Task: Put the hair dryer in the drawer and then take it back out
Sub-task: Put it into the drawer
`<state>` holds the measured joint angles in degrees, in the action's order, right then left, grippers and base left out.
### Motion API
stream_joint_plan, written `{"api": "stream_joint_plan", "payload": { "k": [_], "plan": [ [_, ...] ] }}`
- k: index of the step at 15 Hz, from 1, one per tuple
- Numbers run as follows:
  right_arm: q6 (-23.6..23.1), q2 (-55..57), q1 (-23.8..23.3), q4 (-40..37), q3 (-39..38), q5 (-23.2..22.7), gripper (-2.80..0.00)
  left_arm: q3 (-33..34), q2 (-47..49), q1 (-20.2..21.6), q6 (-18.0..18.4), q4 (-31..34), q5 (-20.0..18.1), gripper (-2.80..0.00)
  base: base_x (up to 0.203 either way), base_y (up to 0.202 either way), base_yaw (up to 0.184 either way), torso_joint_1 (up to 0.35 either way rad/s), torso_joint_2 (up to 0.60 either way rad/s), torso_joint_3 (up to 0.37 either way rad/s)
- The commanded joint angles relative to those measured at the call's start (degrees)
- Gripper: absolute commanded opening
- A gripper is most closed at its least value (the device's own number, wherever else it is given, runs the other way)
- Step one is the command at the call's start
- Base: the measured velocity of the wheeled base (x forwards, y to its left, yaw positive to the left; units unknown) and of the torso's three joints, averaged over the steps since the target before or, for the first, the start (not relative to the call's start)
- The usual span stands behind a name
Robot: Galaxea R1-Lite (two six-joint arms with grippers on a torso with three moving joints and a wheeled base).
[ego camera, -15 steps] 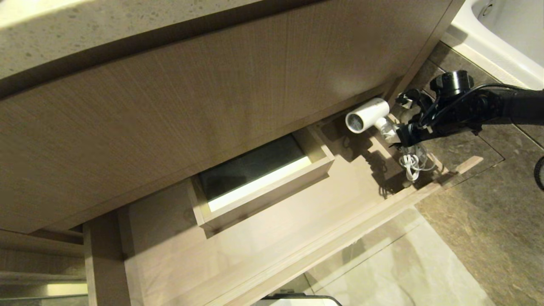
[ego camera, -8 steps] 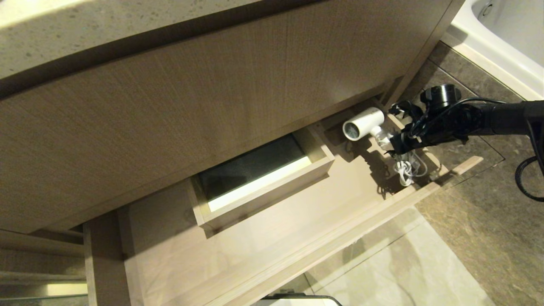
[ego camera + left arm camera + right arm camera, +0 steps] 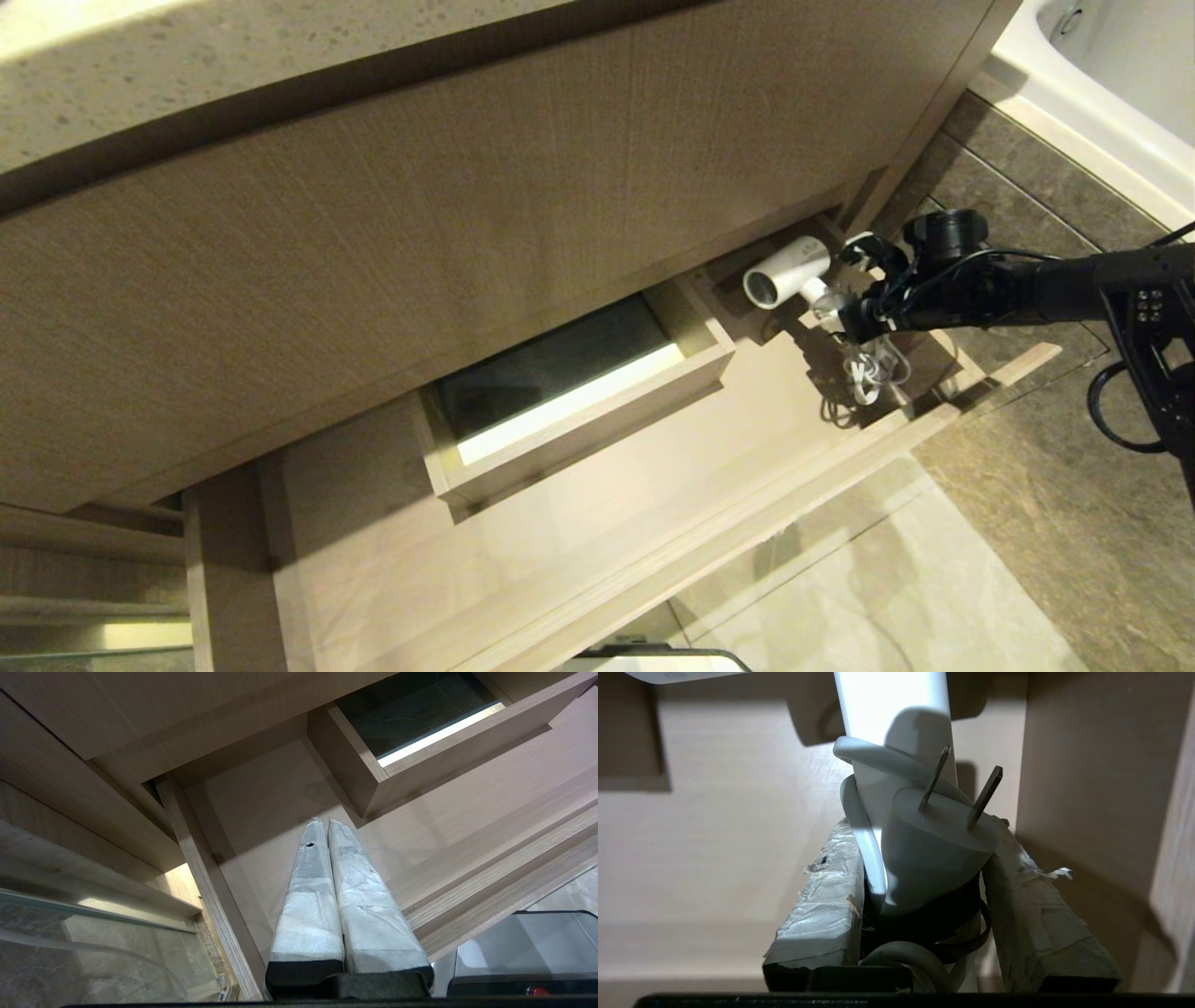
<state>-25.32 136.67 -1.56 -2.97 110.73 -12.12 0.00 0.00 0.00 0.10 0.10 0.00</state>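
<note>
The white hair dryer (image 3: 784, 273) hangs over the right end of the open drawer (image 3: 653, 485), barrel pointing left. My right gripper (image 3: 836, 308) is shut on its handle (image 3: 892, 704). The plug (image 3: 931, 844) and a loop of cord are pinched between the taped fingers (image 3: 822, 905) as well. The rest of the coiled cord (image 3: 868, 373) dangles below the gripper, down to the drawer floor. My left gripper (image 3: 322, 823) is shut and empty, parked above the left part of the drawer.
A boxed cut-out (image 3: 579, 392) with a dark inside stands in the drawer's middle. The tall wood panel (image 3: 467, 187) and stone counter (image 3: 187, 56) overhang the drawer's back. The drawer's side wall (image 3: 1064, 765) is close beside the right gripper. A white tub edge (image 3: 1074, 84) borders the dark floor tiles (image 3: 1074, 485).
The right arm has carried the hair dryer to the left and lower, deeper into the drawer's right end. The dangling cord moved with it. The left gripper has not moved.
</note>
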Motion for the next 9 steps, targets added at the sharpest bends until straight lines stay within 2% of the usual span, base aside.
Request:
{"api": "stream_joint_plan", "payload": {
  "k": [1,9],
  "plan": [
    [-0.2,2.4,0.0,3.2,0.0,0.0,-2.8,0.0,0.0,0.0,0.0,0.0,0.0,-2.8,0.0,0.0,0.0,0.0,0.0,0.0],
    [-0.4,4.9,0.0,8.8,0.0,0.1,-2.8,0.0,0.0,0.0,0.0,0.0,0.0,-2.8,0.0,0.0,0.0,0.0,0.0,0.0]
  ]
}}
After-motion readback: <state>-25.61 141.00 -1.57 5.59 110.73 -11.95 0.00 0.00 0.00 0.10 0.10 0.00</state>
